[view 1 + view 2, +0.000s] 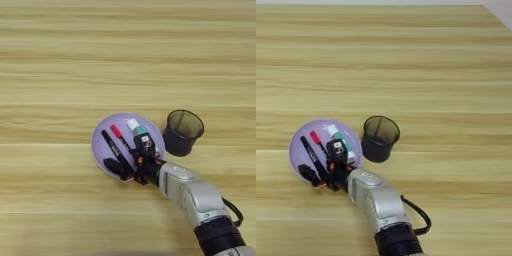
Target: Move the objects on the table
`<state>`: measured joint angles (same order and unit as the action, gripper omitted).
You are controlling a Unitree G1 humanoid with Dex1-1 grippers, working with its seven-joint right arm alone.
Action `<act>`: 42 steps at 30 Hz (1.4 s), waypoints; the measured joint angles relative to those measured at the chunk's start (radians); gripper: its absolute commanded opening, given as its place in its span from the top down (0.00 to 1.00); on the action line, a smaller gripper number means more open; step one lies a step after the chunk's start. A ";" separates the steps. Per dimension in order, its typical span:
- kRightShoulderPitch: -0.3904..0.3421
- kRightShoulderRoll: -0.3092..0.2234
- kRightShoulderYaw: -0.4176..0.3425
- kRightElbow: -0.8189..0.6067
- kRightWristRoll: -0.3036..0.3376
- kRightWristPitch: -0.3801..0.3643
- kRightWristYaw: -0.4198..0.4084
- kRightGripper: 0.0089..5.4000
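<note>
Reaching Into the Plate While the Cup Stands Alongside

Reaching in from the lower right, the silver forearm [195, 195] stretches up and to the left across the table [60, 55], and its gripper [131, 159] sits over the near side of a round lilac plate [102, 135]. The two black fingers are spread apart: one lies at the plate's near-left rim, the other points up over the plate's right part. A black marker [111, 146] lies slantwise on the plate between them, its lower end running in toward the gripper's base. The fingers do not look closed on it; whether either one touches it cannot be told.

Just right of the black marker, a red-capped pen [118, 133] lies on the plate at much the same slant. Further right lies the glue stick [135, 126], white with a green band, its lower part hidden behind the upper finger.

Off the plate, just beside its right rim, the black mesh cup [379, 138] stands upright with its open mouth showing. It is apart from the gripper, and the forearm passes below it without touching. A black cable [418, 215] loops out from the arm near the dark cuff at the bottom edge.
</note>
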<state>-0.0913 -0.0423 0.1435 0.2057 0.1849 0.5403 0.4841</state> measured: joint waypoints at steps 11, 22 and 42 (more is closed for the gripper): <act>-0.001 -0.001 0.001 0.006 0.001 0.044 -0.012 0.01; -0.025 0.002 -0.026 0.028 0.009 0.099 -0.024 0.01; -0.038 -0.010 0.011 0.049 -0.032 0.076 -0.039 0.01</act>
<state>-0.1296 -0.0523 0.1542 0.2544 0.1530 0.6158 0.4450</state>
